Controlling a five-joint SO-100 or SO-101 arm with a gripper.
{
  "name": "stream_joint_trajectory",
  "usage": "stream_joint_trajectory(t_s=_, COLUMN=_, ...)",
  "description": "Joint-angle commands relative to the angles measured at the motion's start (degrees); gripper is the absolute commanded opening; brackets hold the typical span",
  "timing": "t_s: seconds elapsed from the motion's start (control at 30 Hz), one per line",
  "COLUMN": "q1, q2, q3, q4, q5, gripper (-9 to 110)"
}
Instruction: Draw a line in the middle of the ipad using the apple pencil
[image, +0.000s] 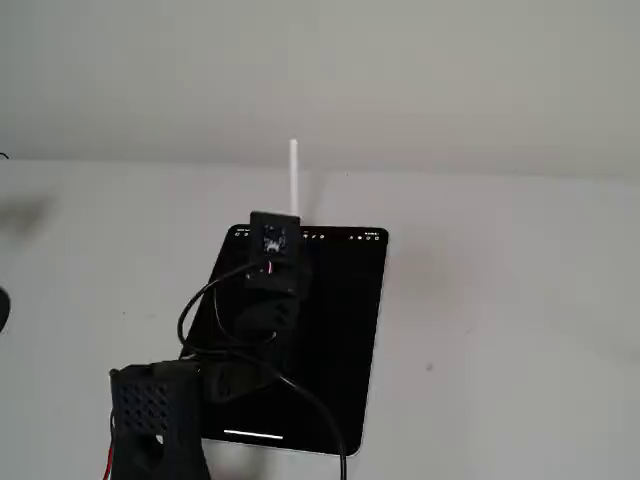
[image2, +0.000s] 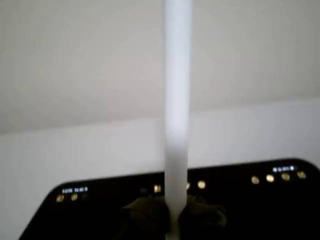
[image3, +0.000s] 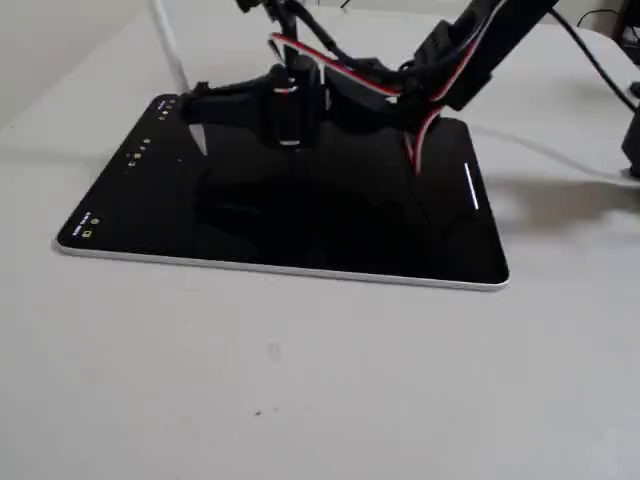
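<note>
The black iPad lies flat on the white table, screen dark, with small toolbar icons along its far edge. It also shows in the wrist view and in a fixed view. My gripper is shut on the white Apple Pencil and holds it nearly upright over the iPad's toolbar end. In the wrist view the pencil rises from between the dark fingers of the gripper. From the side the pencil leans slightly; its tip shows below the gripper, but I cannot tell if it touches.
The arm's black base and its cables stand at the iPad's near left corner. A short white bar shows on the screen near the base end. A dark object sits at the left edge. A plain wall stands behind the table.
</note>
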Motion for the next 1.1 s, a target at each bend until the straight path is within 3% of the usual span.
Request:
stream_joint_trajectory(t_s=0.0, q1=-0.09, q2=2.81, q3=1.32, q4=-3.52, q5=-1.05, gripper=0)
stream_joint_trajectory(t_s=1.07, q1=-0.62, q2=3.69, q3=23.73, q4=-23.99, q5=-4.39, gripper=0)
